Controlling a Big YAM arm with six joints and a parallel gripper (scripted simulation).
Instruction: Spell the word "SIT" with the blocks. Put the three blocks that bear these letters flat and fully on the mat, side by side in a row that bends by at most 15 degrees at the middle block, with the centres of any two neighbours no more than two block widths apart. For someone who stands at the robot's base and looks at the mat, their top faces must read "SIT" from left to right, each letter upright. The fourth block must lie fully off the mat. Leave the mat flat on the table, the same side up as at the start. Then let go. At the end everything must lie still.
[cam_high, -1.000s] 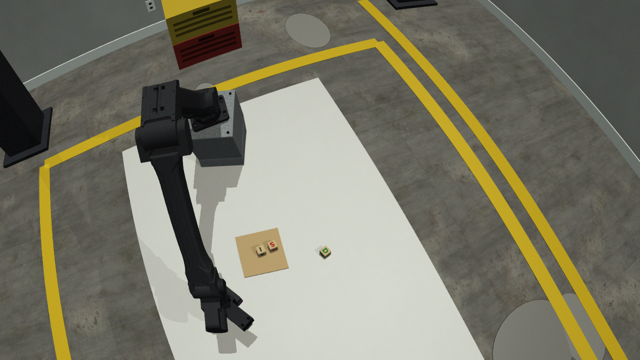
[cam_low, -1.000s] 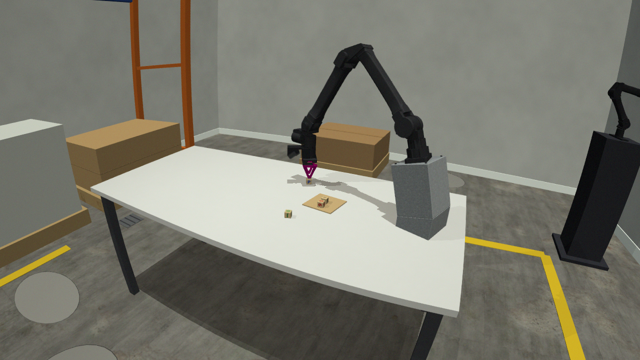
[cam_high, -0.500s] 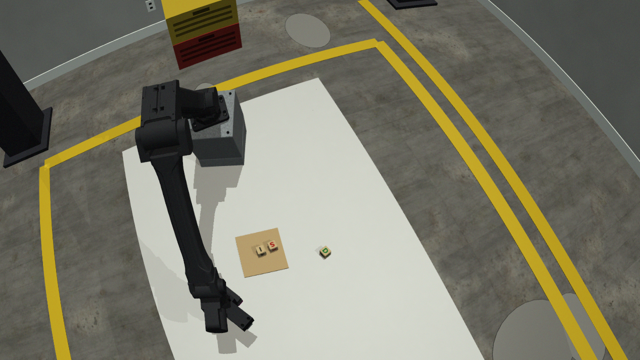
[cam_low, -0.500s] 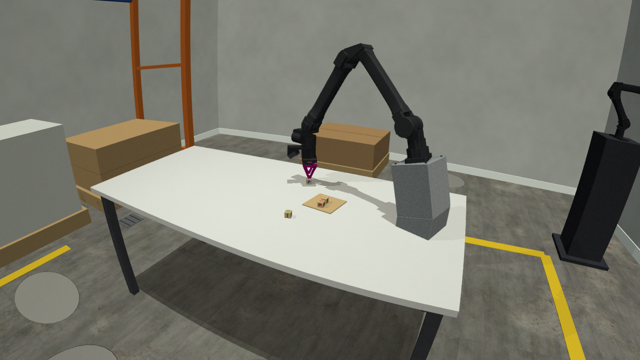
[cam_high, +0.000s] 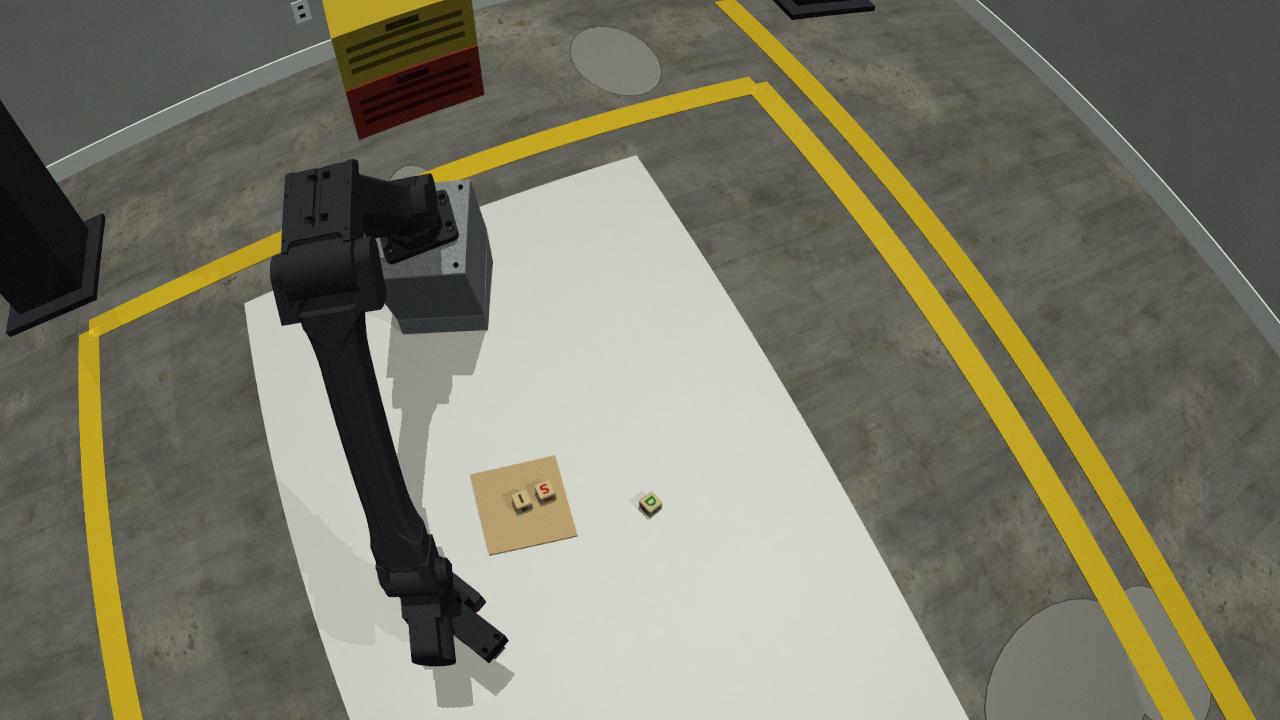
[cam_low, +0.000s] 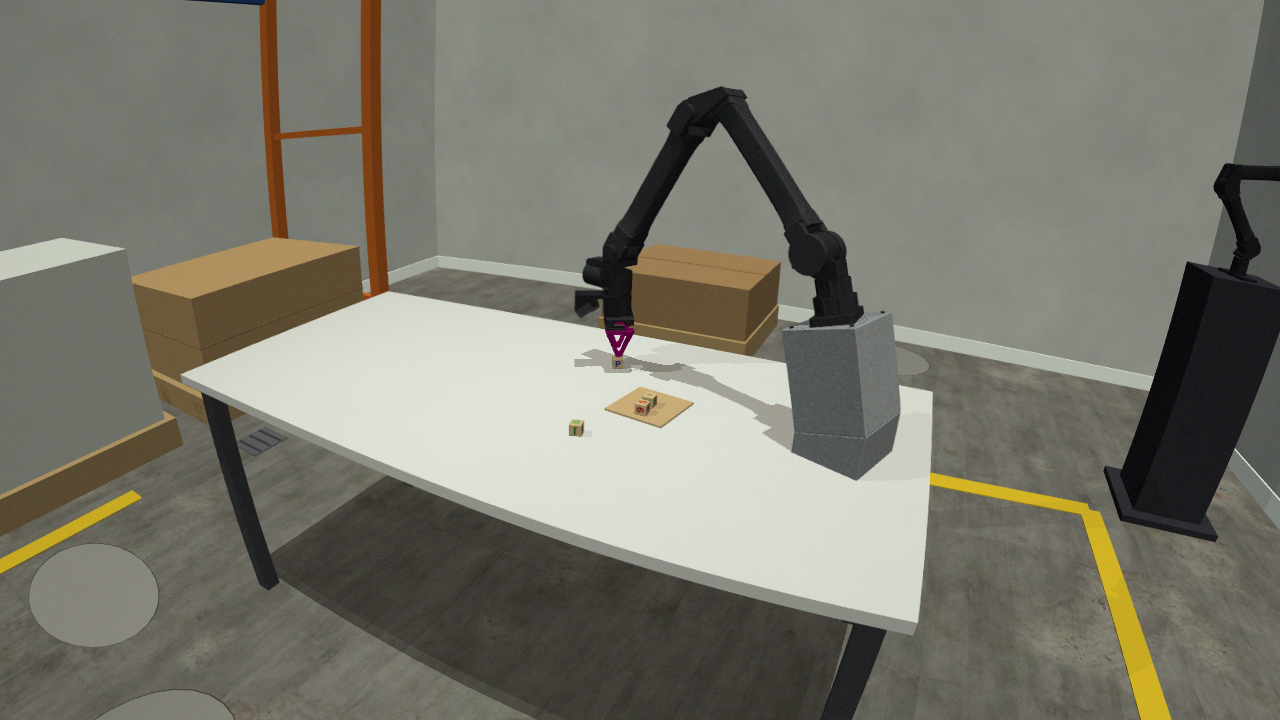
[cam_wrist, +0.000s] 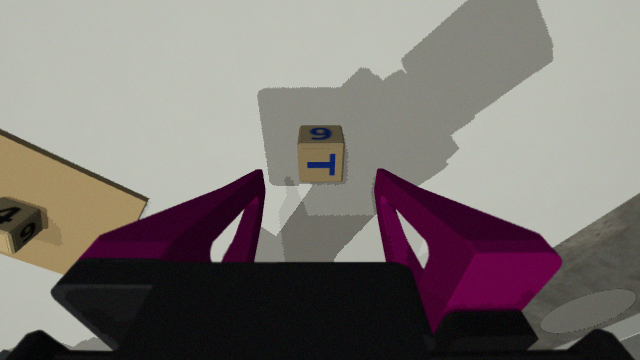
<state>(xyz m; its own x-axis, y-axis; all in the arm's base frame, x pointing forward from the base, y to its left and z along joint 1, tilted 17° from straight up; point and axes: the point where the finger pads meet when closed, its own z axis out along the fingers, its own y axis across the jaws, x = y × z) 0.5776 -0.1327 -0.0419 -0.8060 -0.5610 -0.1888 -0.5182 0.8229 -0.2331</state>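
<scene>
I am holding my jaws apart above the T block (cam_wrist: 320, 154), and nothing is between them. My two magenta fingers are standing one on each side of the block in the wrist view, but they are not touching it. This block is lying on the white tabletop (cam_high: 626, 358), off the mat (cam_high: 501, 528), and my shadow is falling over it. Its top face is showing a blue T turned sideways in my wrist view, and a side face is showing a blue 9.

I am counting four blocks in all. Two of them are sitting on the mat: the I block (cam_high: 520, 501) and the S block (cam_high: 543, 490). They are lying side by side and are touching or almost touching; I cannot tell which. In the top view the I is to the left of the S. The I is black and the S is red. The third is the T block under my jaws; in the top view my arm (cam_high: 358, 402) is hiding it. The fourth is the D block (cam_high: 650, 504), with a green letter, lying alone on the tabletop, well apart from the mat on the side away from me.

There is one mat, a tan square, lying flat on the tabletop. My one arm is reaching from its grey base (cam_high: 465, 295) out past the mat's edge, and my gripper (cam_low: 618, 342) is pointing down at the tabletop.
</scene>
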